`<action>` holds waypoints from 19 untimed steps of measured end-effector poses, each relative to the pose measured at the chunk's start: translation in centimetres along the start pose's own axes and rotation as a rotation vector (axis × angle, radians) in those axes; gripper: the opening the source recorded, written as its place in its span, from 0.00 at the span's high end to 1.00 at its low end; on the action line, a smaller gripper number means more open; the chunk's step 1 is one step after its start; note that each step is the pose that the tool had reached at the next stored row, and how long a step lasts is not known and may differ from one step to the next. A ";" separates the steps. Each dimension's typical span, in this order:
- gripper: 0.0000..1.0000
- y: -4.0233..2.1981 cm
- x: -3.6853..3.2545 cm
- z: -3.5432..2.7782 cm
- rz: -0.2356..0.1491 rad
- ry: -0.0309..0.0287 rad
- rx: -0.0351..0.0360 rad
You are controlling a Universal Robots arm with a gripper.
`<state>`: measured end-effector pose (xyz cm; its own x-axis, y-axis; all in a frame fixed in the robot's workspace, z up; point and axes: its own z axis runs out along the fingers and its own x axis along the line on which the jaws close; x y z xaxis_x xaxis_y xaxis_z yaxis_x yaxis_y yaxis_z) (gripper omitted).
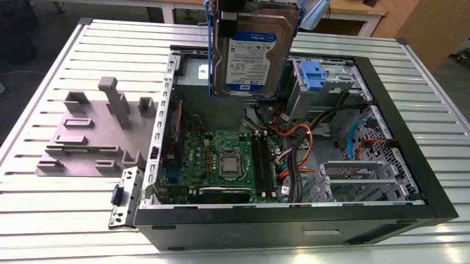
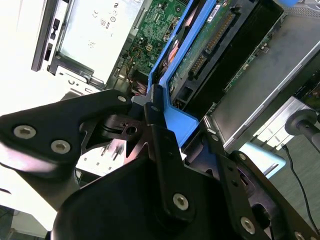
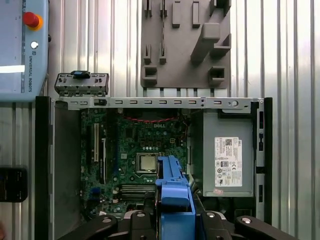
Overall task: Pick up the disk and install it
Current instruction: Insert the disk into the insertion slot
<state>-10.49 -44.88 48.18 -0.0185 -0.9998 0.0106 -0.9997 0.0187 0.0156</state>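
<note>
A gripper (image 2: 180, 117) is closed tight on the blue frame of the disk (image 1: 253, 49). The disk hangs straight below it, long axis upright. Both hover above the open computer case (image 1: 294, 225), with the motherboard (image 3: 130, 140) directly underneath the disk's lower end.

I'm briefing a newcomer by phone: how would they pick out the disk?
Find the open black computer case lying on the slatted metal table. Held upright above its interior by the gripper is the disk: a silver drive with a white-and-blue label and blue frame. Unlike it, the smaller blue plastic piece sits inside the case, unlabelled.
</note>
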 end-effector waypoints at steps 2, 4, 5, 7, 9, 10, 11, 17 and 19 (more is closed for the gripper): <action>0.63 0.00 0.09 0.00 0.000 0.0001 -0.0001; 0.63 -0.01 0.19 0.00 0.000 0.0000 -0.0001; 0.63 -0.01 0.26 0.00 0.000 0.0000 0.0000; 0.63 -0.01 0.47 0.00 0.000 0.0000 0.0000; 0.63 -0.01 0.67 0.00 0.000 0.0000 -0.0001; 0.63 -0.01 0.70 0.01 0.000 0.0000 0.0000; 0.63 -0.01 0.70 0.01 0.000 -0.0001 0.0000; 0.63 -0.01 0.86 0.01 0.000 0.0000 0.0000; 0.63 -0.02 0.87 0.01 0.000 0.0000 0.0000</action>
<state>-10.49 -45.76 48.18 -0.0185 -0.9998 0.0106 -0.9997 0.0187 0.0156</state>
